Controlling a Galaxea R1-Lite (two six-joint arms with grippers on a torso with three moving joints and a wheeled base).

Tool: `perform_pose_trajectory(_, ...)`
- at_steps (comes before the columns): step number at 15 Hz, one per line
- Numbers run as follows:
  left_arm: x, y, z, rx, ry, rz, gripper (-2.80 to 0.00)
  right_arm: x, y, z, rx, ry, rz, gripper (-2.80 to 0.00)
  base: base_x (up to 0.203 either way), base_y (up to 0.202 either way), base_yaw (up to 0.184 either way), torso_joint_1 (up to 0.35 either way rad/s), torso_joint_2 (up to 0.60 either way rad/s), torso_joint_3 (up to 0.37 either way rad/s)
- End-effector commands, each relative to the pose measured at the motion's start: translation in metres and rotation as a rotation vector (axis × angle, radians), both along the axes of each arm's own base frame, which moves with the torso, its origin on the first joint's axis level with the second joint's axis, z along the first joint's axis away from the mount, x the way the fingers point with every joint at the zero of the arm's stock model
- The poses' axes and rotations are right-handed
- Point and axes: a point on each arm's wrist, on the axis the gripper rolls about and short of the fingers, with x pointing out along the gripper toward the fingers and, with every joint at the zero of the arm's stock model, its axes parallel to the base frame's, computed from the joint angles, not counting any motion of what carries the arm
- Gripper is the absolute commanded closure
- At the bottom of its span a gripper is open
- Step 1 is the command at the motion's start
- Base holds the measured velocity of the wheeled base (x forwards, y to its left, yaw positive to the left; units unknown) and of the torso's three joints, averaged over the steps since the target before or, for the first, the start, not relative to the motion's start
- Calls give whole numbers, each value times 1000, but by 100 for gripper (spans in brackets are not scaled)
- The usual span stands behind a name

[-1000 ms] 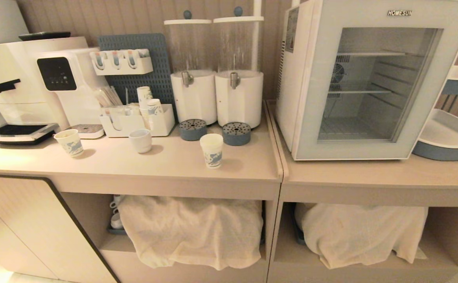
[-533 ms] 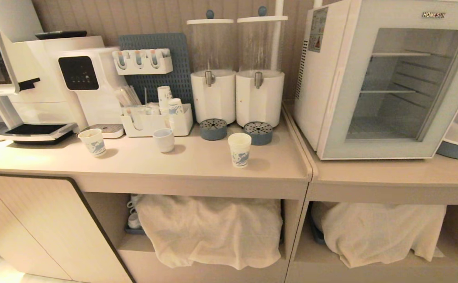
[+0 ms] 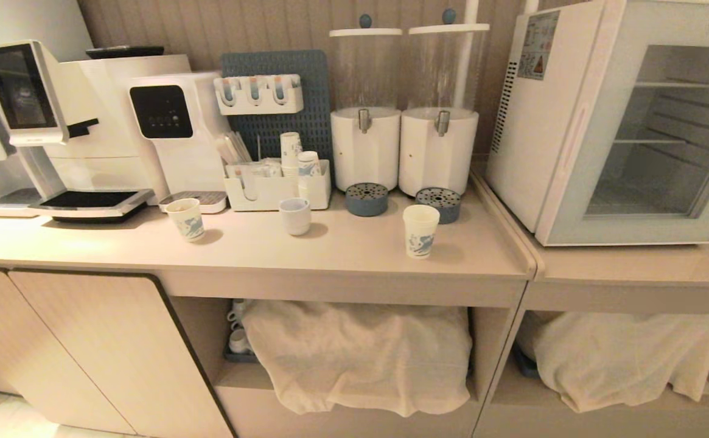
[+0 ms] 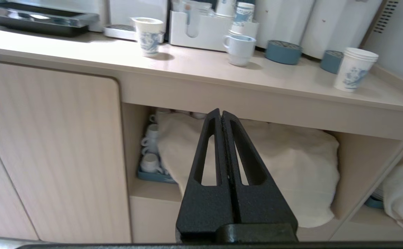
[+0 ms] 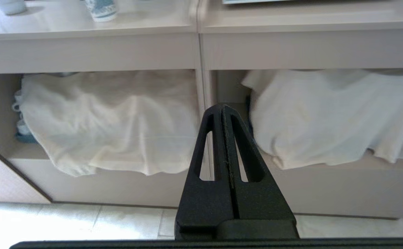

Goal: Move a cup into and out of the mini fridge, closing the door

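The cup stands upright on the surface, just in front of the right blue drip tray and well apart from the fridge, which sits on the adjoining surface to the cup's right. Its layered rim suggests several nested cups, and it stands clear of the other drinkware, probably so a gripper can reach it without knocking the mug or the shorter cup farther left. The fridge's door looks closed, flush with the cabinet, so opening it is likely the first step; nothing of the task seems begun.

Neither arm shows in the head view. The left gripper is clenched on nothing, hanging low before the open shelf under the surface, below and left of the cup. The right gripper is likewise clenched and empty, before the divider between the two shelves.

The fridge's right edge is cut off, so any handle or hinge there cannot be told. Cloths hide most of what lies on the shelves.
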Motion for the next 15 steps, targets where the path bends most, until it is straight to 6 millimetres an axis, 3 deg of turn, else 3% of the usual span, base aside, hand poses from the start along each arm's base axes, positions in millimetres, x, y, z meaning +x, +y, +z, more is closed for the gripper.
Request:
perform_pose_trajectory(1, 3, 0, -11, 0, 36, 0, 0, 0, 0, 0, 0, 3, 0, 0, 0, 192, 1, 2, -1, 4)
perform_pose_trajectory(7, 3, 0, -11, 0, 36, 0, 0, 0, 0, 0, 0, 4, 0, 0, 0, 164, -2, 1, 1, 3)
perform_pose_trajectory(15, 3, 0, -11, -1, 36, 0, 0, 0, 0, 0, 1, 3, -1, 0, 0, 0, 0, 0, 0, 0)
